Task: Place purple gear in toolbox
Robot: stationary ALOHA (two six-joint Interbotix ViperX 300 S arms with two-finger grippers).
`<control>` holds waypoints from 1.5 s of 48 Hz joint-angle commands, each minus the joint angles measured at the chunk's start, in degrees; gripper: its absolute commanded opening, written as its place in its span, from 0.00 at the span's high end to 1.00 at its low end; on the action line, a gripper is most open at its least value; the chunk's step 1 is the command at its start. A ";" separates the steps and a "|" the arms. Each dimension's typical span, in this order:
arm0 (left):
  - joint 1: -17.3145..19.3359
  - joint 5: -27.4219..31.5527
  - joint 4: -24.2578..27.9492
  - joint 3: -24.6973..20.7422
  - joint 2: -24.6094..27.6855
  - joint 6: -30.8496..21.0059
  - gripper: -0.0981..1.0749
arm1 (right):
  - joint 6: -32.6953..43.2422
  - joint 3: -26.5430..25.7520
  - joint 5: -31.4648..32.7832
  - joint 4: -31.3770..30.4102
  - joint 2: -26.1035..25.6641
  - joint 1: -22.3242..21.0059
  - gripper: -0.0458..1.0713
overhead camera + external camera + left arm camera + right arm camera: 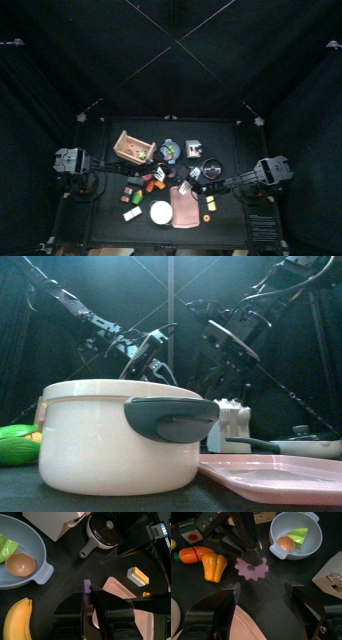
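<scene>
Left claw [250, 551] pinches the purple gear [252, 566] by its edge; right claw [263, 592] hangs spread. That thin grip could slip short of the toolbox [132, 148].

- A pale blue bowl [295, 533] holds a small orange cup [286, 544] and a green piece [300, 534].
- On the tabletop [271, 587], an orange pepper [213, 566] lies touching a carrot [193, 554] at its 10 o'clock.
- A dice-like block [192, 534] sits at 10 o'clock from the carrot.
- A black saucepan [102, 533] stands at 4 o'clock from the bowl.
- A banana [18, 618] lies at 6 o'clock from the bowl.
- A pink tray [277, 473] sits beside a cream pot [114, 434] with a grey handle.
</scene>
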 commanded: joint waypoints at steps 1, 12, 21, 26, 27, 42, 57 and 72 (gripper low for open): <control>0.26 -0.35 0.35 0.00 -2.20 0.26 0.49 | 0.09 0.09 -0.09 1.49 -2.90 0.62 0.07; 0.44 -0.44 2.46 4.22 -9.76 0.26 0.49 | 0.00 1.85 -0.18 5.27 -3.96 1.23 0.07; 1.49 -0.97 3.43 9.14 -17.93 0.35 0.50 | 0.44 3.25 -2.55 5.80 -4.04 0.97 0.07; 2.02 -1.23 4.31 12.39 -22.68 0.35 0.50 | 0.26 3.34 -3.34 6.50 -4.04 0.97 0.07; 2.20 -1.41 4.48 13.10 -23.64 0.35 0.50 | 0.35 3.43 -3.34 6.50 -4.04 0.97 0.07; 6.68 -9.67 5.36 24.17 -39.29 0.09 0.50 | 0.00 3.43 -4.66 6.15 -3.78 0.53 0.07; 14.15 -11.34 5.36 27.86 -38.14 0.18 0.48 | 0.26 3.34 -4.92 6.24 -3.16 0.26 0.07; 18.46 -7.03 5.45 28.13 -35.07 0.09 0.36 | 0.18 3.52 -5.01 6.33 -2.11 0.09 0.07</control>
